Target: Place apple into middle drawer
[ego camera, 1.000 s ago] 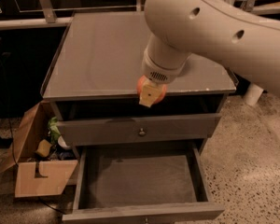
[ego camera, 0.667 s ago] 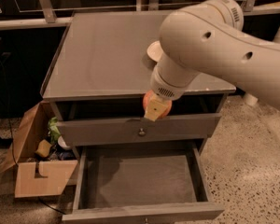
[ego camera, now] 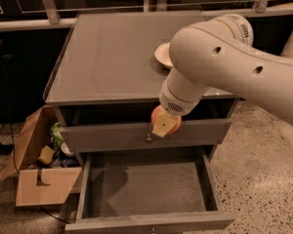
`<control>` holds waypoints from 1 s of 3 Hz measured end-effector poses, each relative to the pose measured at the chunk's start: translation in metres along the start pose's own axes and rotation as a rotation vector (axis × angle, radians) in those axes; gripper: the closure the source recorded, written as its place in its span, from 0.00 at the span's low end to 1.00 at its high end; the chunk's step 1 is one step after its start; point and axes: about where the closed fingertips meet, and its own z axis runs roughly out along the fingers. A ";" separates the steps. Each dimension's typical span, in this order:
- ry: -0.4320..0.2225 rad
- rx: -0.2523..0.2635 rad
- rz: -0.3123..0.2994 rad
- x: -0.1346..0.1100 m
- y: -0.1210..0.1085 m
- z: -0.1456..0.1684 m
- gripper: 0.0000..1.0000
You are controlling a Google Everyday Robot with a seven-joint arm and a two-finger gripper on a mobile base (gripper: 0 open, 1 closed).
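My gripper [ego camera: 163, 125] hangs from the big white arm in front of the upper drawer's face and is shut on the apple [ego camera: 174, 125], a round red-orange fruit that shows behind a yellowish finger. The middle drawer [ego camera: 144, 188] is pulled open below, a wide shallow grey box with a bare floor. The apple is above the drawer's back edge, near the small knob [ego camera: 148, 139] of the upper drawer.
A white bowl [ego camera: 164, 55] sits on the grey cabinet top [ego camera: 112, 57], partly behind the arm. An open cardboard box [ego camera: 39, 167] with several small items stands on the floor to the left. Speckled floor lies to the right.
The arm has swung forward and down, carrying the apple from the cabinet top's front edge to in front of the upper drawer. The bowl has come into view.
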 end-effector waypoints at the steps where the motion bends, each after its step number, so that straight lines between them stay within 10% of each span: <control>1: 0.023 -0.068 0.069 0.028 0.033 0.035 1.00; 3: 0.077 -0.149 0.134 0.055 0.075 0.083 1.00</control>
